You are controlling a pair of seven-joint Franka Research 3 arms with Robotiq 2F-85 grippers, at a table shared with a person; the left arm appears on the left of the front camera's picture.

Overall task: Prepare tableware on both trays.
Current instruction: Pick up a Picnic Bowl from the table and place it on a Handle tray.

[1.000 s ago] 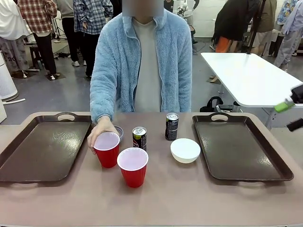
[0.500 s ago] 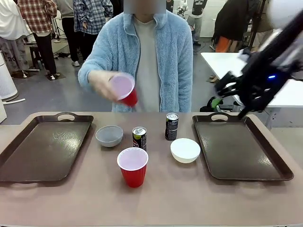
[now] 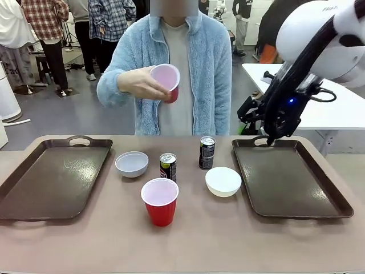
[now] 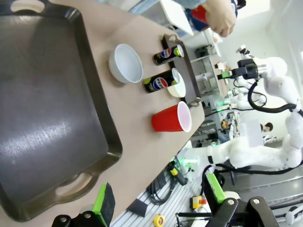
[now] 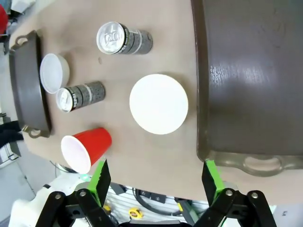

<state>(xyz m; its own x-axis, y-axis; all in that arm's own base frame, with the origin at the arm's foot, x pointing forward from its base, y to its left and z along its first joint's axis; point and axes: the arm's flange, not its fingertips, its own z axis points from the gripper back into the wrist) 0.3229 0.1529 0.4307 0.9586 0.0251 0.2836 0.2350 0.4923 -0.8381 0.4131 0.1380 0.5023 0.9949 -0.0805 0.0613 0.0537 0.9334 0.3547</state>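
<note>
A white bowl (image 5: 159, 103) sits mid-frame on the surface (image 5: 165, 19), with a dark tray (image 5: 255, 71) at 3 o'clock. One can (image 5: 124, 40) stands toward 11 o'clock, a second can (image 5: 80, 96) at 9 and a red cup (image 5: 86, 148) at 8. The tool (image 5: 156, 177) at 6 o'clock has its green pads spread wide.

Tan tabletop (image 3: 228, 240), white folding table (image 3: 336, 117) behind, bystanders (image 3: 43, 23) in plaid far left

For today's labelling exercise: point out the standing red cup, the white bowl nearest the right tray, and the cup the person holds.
standing red cup (image 3: 160, 213): front view, red side wall.
white bowl (image 3: 223, 180): front view, inner hollow.
held cup (image 3: 165, 75): front view, pale inside.
</note>
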